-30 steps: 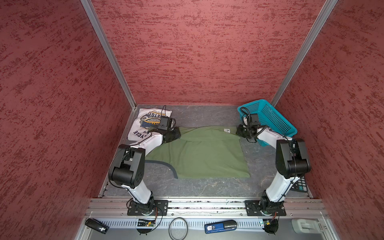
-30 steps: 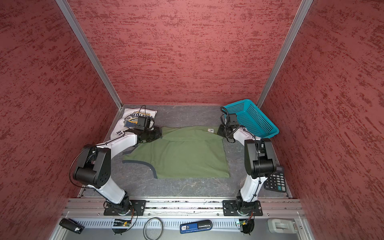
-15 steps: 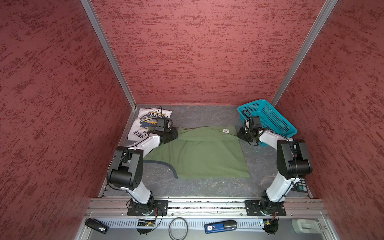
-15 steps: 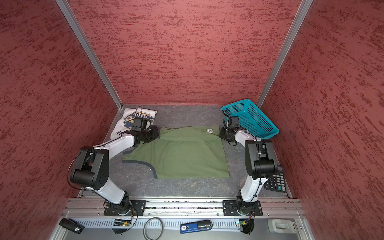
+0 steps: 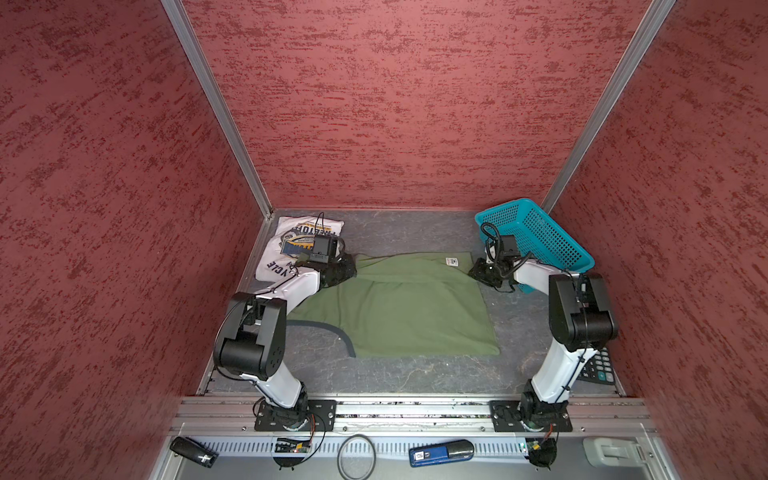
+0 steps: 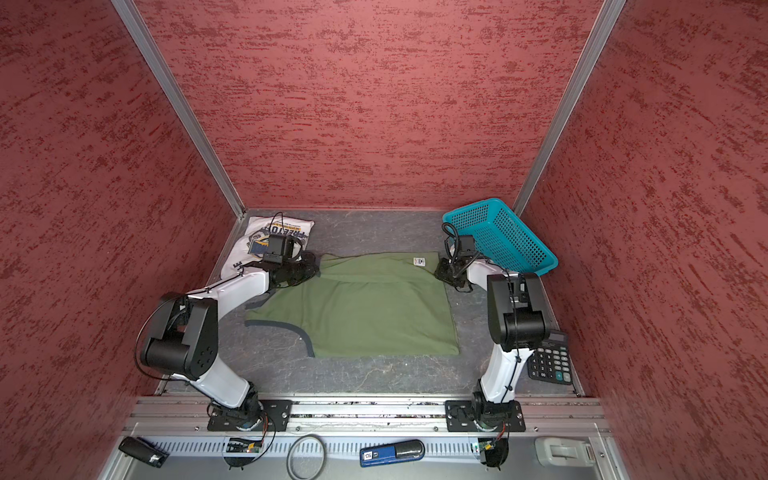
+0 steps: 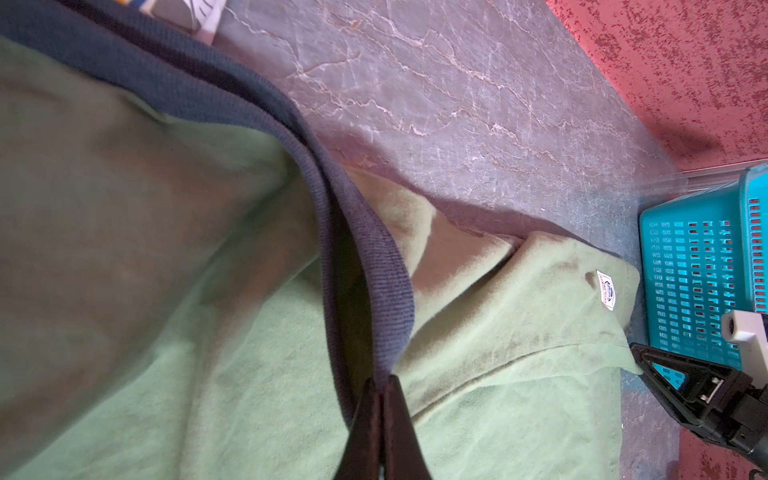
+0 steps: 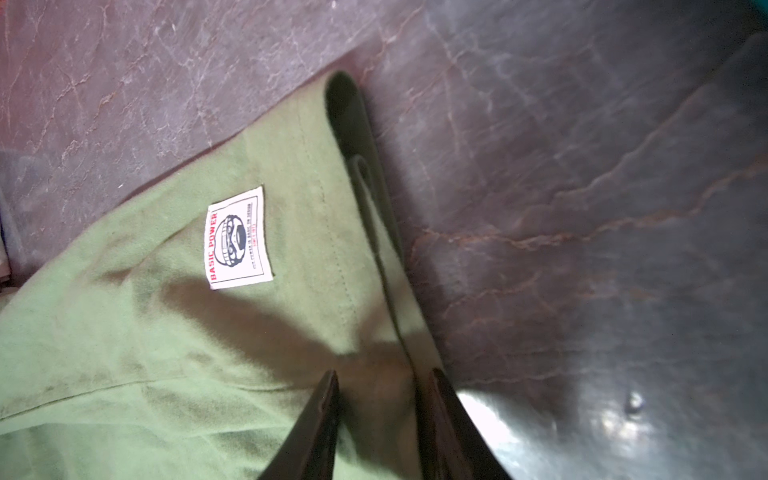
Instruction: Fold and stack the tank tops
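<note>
On the grey mat (image 5: 399, 374), the olive-green cloth tank top (image 5: 415, 311) lies crosswise, hem rightward; my right pincer (image 8: 382, 386) has just parted, my left pincer (image 7: 380, 386) still pinches its dark trim.

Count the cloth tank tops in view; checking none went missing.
2. The olive green tank top lies mid-table; the white printed tank top lies folded in the far-left corner. None appears hidden.

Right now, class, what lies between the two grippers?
The olive green tank top: its far edge runs from the left gripper, shut on it, to the open right gripper. Both top views show it.
</note>
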### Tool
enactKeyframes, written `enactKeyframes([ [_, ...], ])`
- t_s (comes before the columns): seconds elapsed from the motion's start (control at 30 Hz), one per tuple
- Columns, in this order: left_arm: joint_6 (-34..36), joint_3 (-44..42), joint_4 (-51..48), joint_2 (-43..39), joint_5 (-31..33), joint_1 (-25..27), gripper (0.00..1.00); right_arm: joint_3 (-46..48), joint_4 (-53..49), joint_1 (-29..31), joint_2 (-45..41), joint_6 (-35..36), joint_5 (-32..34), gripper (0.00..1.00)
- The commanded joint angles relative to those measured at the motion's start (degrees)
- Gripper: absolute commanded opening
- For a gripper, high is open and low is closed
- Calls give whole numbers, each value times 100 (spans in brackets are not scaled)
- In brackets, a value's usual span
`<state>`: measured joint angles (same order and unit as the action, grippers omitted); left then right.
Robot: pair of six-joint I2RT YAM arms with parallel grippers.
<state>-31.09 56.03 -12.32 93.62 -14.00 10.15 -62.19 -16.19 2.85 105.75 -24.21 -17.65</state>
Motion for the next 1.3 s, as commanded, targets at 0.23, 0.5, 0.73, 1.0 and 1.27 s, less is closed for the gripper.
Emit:
enactKeyframes([
  [0.23,-9,-13,149,65,-72,-74,0,-222,-54,-16,-16,-31,-44,12],
  [0.5,-63,391,42,133,-250,-188,0,-535,-66,-29,-184,-71,199,0],
  [0.73,-72,1446,-322,682,-347,-357,0,-1422,-119,-89,37,31,314,0],
  [1.0,-92,3019,-784,1822,-697,-543,0,-2644,-60,-110,747,310,382,0],
  [1.27,78,4130,-1370,2555,-864,-552,1,-3053,-159,-119,1084,513,520,0],
])
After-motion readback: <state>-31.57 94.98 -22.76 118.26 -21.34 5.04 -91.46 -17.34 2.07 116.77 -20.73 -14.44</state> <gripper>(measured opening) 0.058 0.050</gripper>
